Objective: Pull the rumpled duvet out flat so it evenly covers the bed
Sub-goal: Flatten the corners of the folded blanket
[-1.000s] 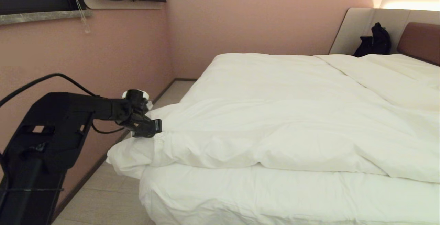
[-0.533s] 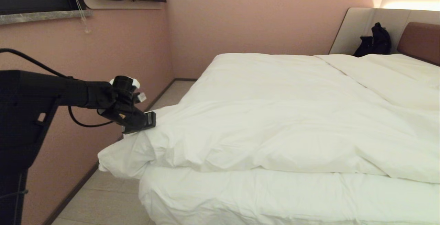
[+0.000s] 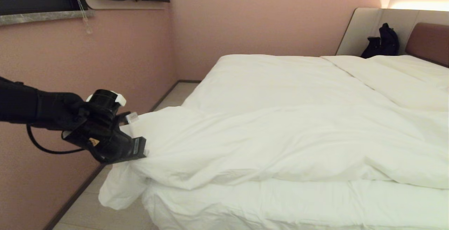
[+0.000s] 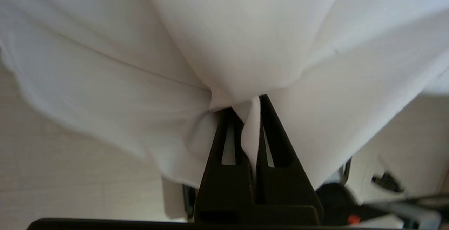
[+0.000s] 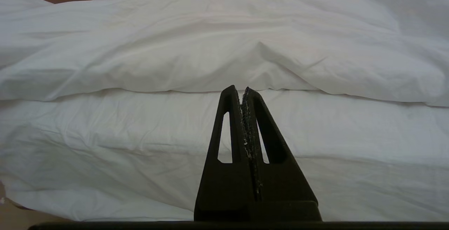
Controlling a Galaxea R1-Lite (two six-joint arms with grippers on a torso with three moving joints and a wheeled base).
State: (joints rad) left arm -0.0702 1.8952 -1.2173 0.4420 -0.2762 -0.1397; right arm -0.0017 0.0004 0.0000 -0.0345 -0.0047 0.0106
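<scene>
Pink walls and a pale tiled floor (image 3: pixel 105 202) enclose the bed (image 3: pixel 245 202), on which the duvet (image 3: pixel 280 142) is spread out toward the headboard, with a thick fold across the near end. A thin pinch of the duvet's corner is clamped between the jaws of the left gripper (image 3: pixel 140 147), with the cloth fanning out beyond the tips and a loose flap (image 3: pixel 119 188) hanging below them toward the floor. The right gripper (image 5: pixel 242 91) is parked with jaws pressed together on nothing, the bed's side lying just ahead of them. Slipping is judged the main risk: so little cloth is pinched that a hard tug could free it. A one-cornered pull could also skew the duvet off the bed's edge, and the flap could be dragged along the floor.
</scene>
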